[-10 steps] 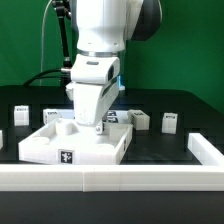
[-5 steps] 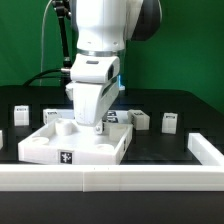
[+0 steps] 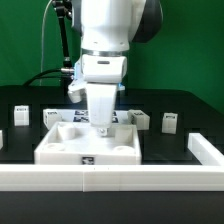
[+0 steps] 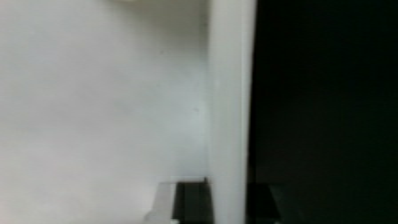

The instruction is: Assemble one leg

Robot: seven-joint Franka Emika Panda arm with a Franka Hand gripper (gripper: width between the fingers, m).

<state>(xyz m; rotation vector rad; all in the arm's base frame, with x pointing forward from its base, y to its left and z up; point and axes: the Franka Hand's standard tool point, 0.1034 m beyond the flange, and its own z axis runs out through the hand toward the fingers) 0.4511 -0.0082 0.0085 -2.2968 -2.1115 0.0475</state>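
The large white tabletop (image 3: 60, 152) lies on the black table, square to the exterior view, its corner sockets up. My gripper (image 3: 101, 129) points straight down at its far rim. In the wrist view the jaws straddle a thin white wall of the tabletop (image 4: 107, 100), one dark finger on each side, so my gripper (image 4: 230, 203) is shut on that rim. Small white tagged legs stand on the table behind: two at the exterior view's left (image 3: 22, 116) (image 3: 51, 117) and two at its right (image 3: 141, 119) (image 3: 170, 122). No leg is held.
A low white rail (image 3: 110, 178) runs along the table's front edge and turns back at the exterior view's right (image 3: 205, 150). A green backdrop stands behind. The arm's body hides the table's far middle.
The tabletop has turned from a skewed pose to square with the rail and shifted toward the exterior view's right, together with my gripper. The legs have not moved.
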